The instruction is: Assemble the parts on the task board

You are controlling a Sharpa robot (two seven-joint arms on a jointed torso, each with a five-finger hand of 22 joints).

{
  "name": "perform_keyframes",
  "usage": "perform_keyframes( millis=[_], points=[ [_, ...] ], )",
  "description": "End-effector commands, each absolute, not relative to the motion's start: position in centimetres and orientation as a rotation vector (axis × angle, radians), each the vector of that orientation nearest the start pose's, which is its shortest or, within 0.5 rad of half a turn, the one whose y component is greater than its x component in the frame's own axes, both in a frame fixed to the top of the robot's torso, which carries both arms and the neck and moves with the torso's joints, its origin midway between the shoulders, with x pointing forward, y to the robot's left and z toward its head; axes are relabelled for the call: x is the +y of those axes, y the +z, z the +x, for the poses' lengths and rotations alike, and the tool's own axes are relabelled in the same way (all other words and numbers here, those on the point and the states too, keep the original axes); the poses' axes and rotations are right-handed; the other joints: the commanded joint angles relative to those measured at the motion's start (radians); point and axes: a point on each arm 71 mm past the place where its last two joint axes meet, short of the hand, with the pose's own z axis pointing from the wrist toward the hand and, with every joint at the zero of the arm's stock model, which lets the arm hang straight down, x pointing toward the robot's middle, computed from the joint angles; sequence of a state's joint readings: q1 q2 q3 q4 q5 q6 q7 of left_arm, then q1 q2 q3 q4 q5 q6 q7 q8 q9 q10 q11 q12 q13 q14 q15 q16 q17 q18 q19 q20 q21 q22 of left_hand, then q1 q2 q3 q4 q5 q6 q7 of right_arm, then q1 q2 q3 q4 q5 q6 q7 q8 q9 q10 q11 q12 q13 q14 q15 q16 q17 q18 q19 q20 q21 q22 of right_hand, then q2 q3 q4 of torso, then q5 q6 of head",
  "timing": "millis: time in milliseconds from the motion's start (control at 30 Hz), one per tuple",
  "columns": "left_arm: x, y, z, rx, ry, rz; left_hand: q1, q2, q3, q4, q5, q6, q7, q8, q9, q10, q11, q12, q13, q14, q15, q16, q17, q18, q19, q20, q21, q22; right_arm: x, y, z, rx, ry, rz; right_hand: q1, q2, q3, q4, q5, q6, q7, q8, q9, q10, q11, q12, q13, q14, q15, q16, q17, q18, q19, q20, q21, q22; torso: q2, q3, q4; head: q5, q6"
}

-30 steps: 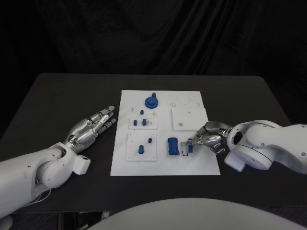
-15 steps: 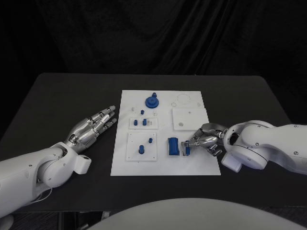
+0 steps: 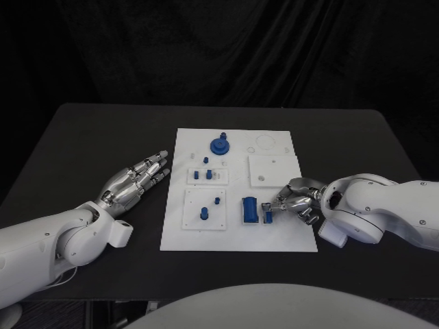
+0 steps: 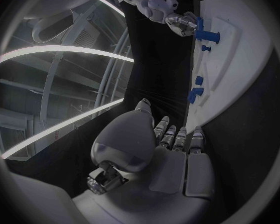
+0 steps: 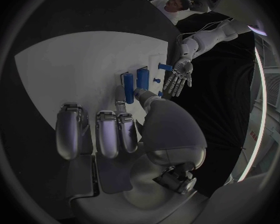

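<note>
Task board [image 3: 279, 233]: white plate at the middle of the black table [image 3: 81, 137], bearing small blue parts. Right hand [image 3: 290, 201]: over the board's right side, fingertips pinching a slim blue part [image 3: 268, 215] just beside the larger blue block [image 3: 250, 210]. Left hand [image 3: 132, 181]: held above the table left of the board, fingers spread, holding nothing.

The robot has two glossy white arms with smooth, rounded shells that swell into bulbous housings near the wrists. The left arm [image 3: 37, 247] carries a small white boxy block on its forearm shell, just behind the wrist. Each arm ends in a silver metallic hand: the left hand [image 3: 132, 181] has slender segmented fingers with pale tips, and the right hand [image 3: 293, 200] shows the same silver, jointed build. In the right wrist view, dark mechanical parts sit under the rounded thumb housing.
</note>
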State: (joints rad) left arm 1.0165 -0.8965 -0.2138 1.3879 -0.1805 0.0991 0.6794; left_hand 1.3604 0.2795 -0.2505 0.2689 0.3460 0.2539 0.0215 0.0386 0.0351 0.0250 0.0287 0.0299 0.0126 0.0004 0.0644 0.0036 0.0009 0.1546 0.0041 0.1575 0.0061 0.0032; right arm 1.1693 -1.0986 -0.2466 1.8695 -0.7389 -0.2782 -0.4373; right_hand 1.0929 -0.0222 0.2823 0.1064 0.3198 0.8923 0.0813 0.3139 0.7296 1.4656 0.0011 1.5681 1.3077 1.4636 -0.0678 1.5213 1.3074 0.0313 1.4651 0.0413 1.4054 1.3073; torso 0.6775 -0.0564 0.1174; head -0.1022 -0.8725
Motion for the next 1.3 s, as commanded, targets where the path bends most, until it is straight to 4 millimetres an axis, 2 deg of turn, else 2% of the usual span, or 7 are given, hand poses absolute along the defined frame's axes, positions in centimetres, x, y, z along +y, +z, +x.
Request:
perform_keyframes(
  millis=[33,500,800,933,1000,1067,1300],
  points=[
    [25.6,-30.5,42.2,1.603,-1.802,-0.961,0.010,0.002,0.002,-0.004,0.003,0.003,0.002,0.005,0.001,0.003,0.006,0.005,-0.001,0.000,0.007,-0.004,-0.001,0.009,-0.001,0.006,-0.003,0.001,-24.2,-27.3,35.9,2.363,0.604,0.694,-0.011,0.001,-0.013,0.004,-0.023,-0.010,0.000,0.004,-0.004,0.105,0.006,0.003,0.263,0.078,0.007,-0.006,0.107,0.013,0.033,0.006,-0.004,0.203,0.000,-0.0003,0.0007,0.000,0.000],
    [25.6,-30.5,42.2,1.607,-1.802,-0.963,0.010,0.002,0.002,-0.004,0.003,0.003,0.002,0.005,0.001,0.003,0.006,0.005,-0.001,0.000,0.007,-0.004,-0.001,0.009,-0.001,0.006,-0.003,0.001,-24.5,-27.4,36.1,2.363,0.574,0.668,-0.076,0.010,-0.111,0.080,-0.176,-0.013,-0.001,0.033,-0.014,0.105,0.005,0.003,0.263,0.077,0.008,-0.007,0.104,0.014,0.033,0.008,-0.008,0.203,0.000,-0.0002,0.0006,0.005,0.000],
    [25.7,-30.6,42.2,1.608,-1.802,-0.964,0.011,0.002,0.002,-0.005,0.004,0.005,0.006,0.006,0.001,0.002,0.003,0.004,-0.001,0.000,0.010,-0.004,-0.001,0.008,-0.001,0.008,-0.003,0.001,-24.6,-27.0,36.1,2.304,0.593,0.637,-0.083,0.016,-0.134,0.097,-0.196,-0.008,-0.005,0.050,-0.011,0.105,0.002,0.003,0.263,0.078,0.005,-0.006,0.106,0.015,0.033,0.006,-0.010,0.202,0.000,0.0001,0.0000,0.006,0.000],
    [25.7,-30.6,42.1,1.606,-1.800,-0.965,0.012,0.002,0.002,-0.005,0.004,0.006,0.008,0.006,0.002,0.002,0.001,0.005,-0.001,0.000,0.010,-0.004,-0.001,0.008,-0.001,0.008,-0.003,0.001,-24.9,-26.4,36.0,2.246,0.601,0.591,-0.067,0.018,-0.149,0.096,-0.190,-0.012,-0.012,0.089,0.011,0.105,-0.003,0.003,0.263,0.078,0.000,-0.006,0.106,0.015,0.033,0.001,-0.009,0.203,0.000,-0.0001,0.0004,0.008,0.000],
    [25.8,-30.6,42.1,1.605,-1.799,-0.965,0.012,0.002,0.002,-0.005,0.004,0.006,0.008,0.006,0.002,0.002,0.001,0.005,-0.001,0.000,0.010,-0.004,-0.001,0.008,-0.001,0.008,-0.003,0.001,-25.1,-26.1,35.8,2.220,0.603,0.575,-0.045,0.023,-0.167,0.091,-0.180,-0.028,-0.020,0.159,0.059,0.105,-0.011,0.003,0.263,0.078,-0.006,-0.005,0.109,0.014,0.035,-0.005,-0.008,0.203,0.000,0.0000,-0.0004,0.008,0.000],
    [25.8,-30.6,42.1,1.603,-1.796,-0.965,0.012,0.002,0.002,-0.005,0.004,0.007,0.008,0.007,0.002,0.003,0.001,0.005,0.000,0.000,0.010,-0.004,-0.001,0.008,-0.001,0.008,-0.003,0.001,-25.5,-25.8,35.7,2.194,0.611,0.562,-0.038,0.028,-0.180,0.095,-0.180,-0.049,-0.024,0.201,0.089,0.105,-0.014,0.003,0.263,0.079,-0.009,-0.005,0.110,0.014,0.035,-0.008,-0.008,0.203,-0.001,0.0002,-0.0005,0.009,0.000],
    [25.8,-30.5,42.0,1.593,-1.788,-0.963,0.011,0.001,0.002,-0.005,0.003,0.010,0.008,0.008,0.002,0.004,0.002,0.006,0.000,0.000,0.008,-0.004,-0.001,0.008,-0.001,0.007,-0.003,0.001,-26.5,-24.7,35.5,2.088,0.662,0.558,-0.050,0.042,-0.200,0.125,-0.190,-0.065,-0.028,0.243,0.113,0.105,-0.018,0.003,0.263,0.077,-0.012,-0.007,0.104,0.014,0.034,-0.011,-0.009,0.203,0.000,0.0006,0.0001,0.007,0.000]
  ],
)
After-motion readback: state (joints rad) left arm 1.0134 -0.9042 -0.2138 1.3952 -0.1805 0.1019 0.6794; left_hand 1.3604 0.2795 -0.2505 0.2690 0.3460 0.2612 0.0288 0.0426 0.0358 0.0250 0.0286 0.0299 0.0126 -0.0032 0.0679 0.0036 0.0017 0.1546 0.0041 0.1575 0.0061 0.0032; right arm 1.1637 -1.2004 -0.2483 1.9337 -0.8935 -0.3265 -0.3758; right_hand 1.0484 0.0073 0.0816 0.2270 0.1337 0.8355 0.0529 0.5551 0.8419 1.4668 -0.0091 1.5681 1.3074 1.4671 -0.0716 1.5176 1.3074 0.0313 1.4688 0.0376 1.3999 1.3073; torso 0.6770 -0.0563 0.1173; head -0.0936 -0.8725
